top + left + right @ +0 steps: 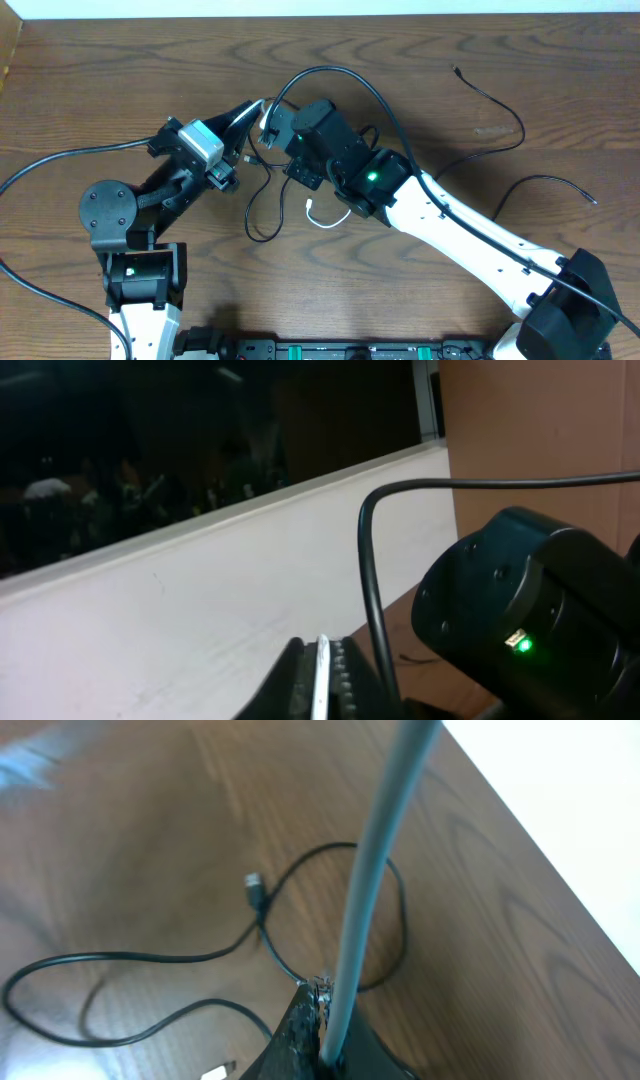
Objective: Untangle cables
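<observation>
Both grippers are pinched shut on the same cord. The left gripper (pixel 322 652) has its two ribbed fingers nearly together at the bottom of its wrist view, with the white cable (pixel 322 678) sandwiched upright between them. The right gripper (pixel 314 1005) is clamped too. In its own view the white cable comes out of the closed jaws and runs steeply up to the top edge of the frame, looking greyish and blurred because it's so close to the lens.

From overhead, the two tools meet nose to nose just left of centre, in the upper half of the frame. Only a short bit of white shows between them. A loose white end with a small plug lies lower down, beside the right arm's wrist.

The count is one white cable and three black ones, as far as I can tell. The middle black cable (pixel 249 215) loops on the table (pixel 100 80) right under the grippers, and its USB plug (pixel 255 883) shows in the right wrist view. The upper-right black cable (pixel 490 95) and the right-side black cable (pixel 550 178) lie well apart from the tangle.

The thick arm wire (pixel 368 560) arcs over the right arm's housing, which has two green lights (pixel 522 645) lit.
</observation>
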Controlling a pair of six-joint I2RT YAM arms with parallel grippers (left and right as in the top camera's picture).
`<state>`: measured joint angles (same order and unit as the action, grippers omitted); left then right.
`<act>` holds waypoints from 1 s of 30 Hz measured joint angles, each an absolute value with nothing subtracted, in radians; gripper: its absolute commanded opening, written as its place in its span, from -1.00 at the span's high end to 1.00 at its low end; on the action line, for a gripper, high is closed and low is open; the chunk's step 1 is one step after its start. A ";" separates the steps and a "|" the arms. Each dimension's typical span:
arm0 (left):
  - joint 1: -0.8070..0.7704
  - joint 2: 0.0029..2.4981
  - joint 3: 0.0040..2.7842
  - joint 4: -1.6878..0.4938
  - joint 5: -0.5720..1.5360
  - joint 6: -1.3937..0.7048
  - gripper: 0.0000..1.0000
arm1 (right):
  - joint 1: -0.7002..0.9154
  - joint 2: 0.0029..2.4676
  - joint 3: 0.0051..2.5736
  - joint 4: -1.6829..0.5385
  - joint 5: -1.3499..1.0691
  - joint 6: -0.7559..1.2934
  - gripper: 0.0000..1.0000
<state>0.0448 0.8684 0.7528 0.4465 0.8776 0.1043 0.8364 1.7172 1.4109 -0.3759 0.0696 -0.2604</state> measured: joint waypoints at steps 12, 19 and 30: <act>0.044 0.902 0.753 0.325 0.717 0.097 -1.00 | 0.833 1.675 1.411 -0.412 0.679 -0.133 0.97; 0.044 0.996 0.753 0.310 0.640 0.097 -0.98 | 0.751 1.558 1.411 -0.364 1.075 -0.124 0.97; 0.044 1.137 0.753 0.310 0.621 0.097 -0.97 | 0.364 1.295 1.411 -0.181 1.237 -0.187 0.97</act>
